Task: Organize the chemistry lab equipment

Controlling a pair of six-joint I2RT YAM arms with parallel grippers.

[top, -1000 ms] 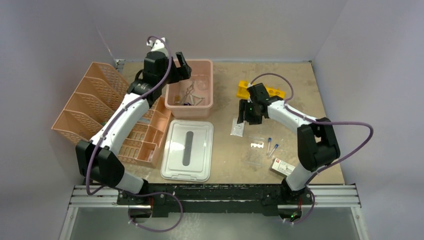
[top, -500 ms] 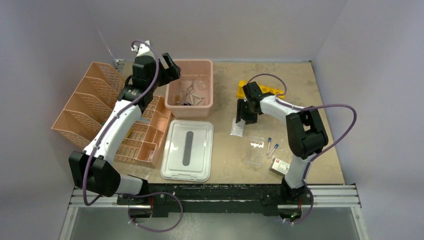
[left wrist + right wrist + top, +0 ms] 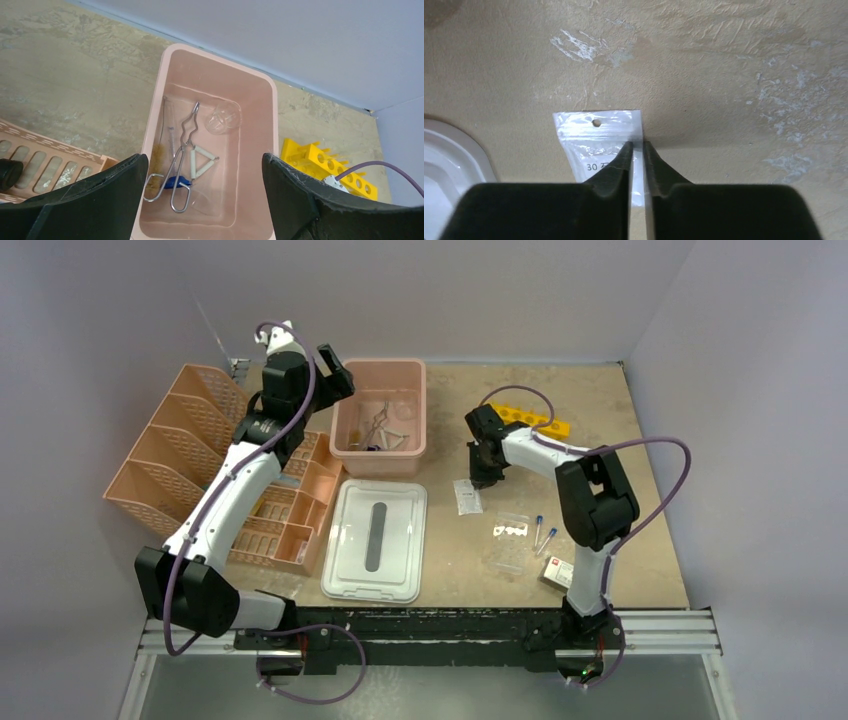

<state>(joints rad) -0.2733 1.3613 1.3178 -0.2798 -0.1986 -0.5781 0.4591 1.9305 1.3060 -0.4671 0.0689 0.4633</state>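
Two arms are on my feed. The left arm (image 3: 240, 470) hangs over the far-left part of the counter (image 3: 450, 390), its jaws spread wide and holding nothing. Between its fingers (image 3: 90, 200) I look down into the tub (image 3: 250, 115), which sits by the far edge, left of middle. Inside lie wire tongs (image 3: 182, 155), a white-sleeved wire triangle (image 3: 202, 160) touching them, a round dish (image 3: 222, 117) toward the tub's far end, and a small blue item (image 3: 175, 182) under the tongs' handles.

The right arm (image 3: 590, 490) reaches in to mid-counter. Its jaws are drawn to a narrow slit with the right edge of the packet (image 3: 596, 137) in it, so I read them as pinching that edge. The packet has a punched hole at its top and "30" printed on it. It is at mid-counter, just right of the far-right corner of the lid (image 3: 375, 540). It rests flat and is not lifted.

The rack (image 3: 530, 420) lies by the far edge, right of middle, just beyond the right wrist. Two vials (image 3: 545, 532) and a clear bag (image 3: 508, 552) lie toward the near-right corner, with a small box (image 3: 565, 573) nearer that corner. The organizer (image 3: 200, 460) lines the left edge.
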